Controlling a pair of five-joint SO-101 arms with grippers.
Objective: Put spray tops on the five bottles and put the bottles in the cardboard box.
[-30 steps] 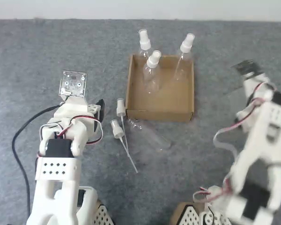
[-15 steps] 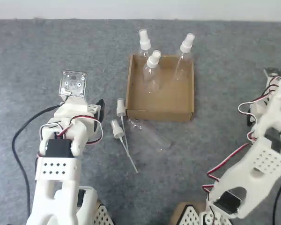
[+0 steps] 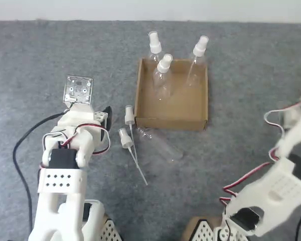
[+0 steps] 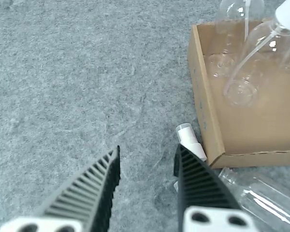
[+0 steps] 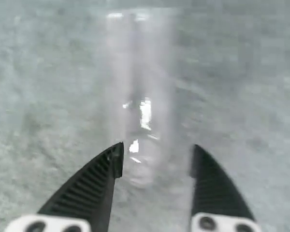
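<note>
Our left gripper [image 4: 147, 150] hangs partly open and empty over the carpet [image 4: 63, 72], near two loose spray tops [image 3: 125, 136]. Our right gripper [image 5: 157, 145] stands open with a clear bottle [image 5: 140, 87] between its fingers, ungripped. Farther off, an uncapped bottle [image 3: 158, 143] lies just beside the cardboard box [image 3: 171, 123], which holds capped bottles [image 3: 163, 75].

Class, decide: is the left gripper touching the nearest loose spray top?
Apart. The high view shows bare carpet between the left gripper and the spray top.

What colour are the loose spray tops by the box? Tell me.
White spray tops, clearest in the high view.
</note>
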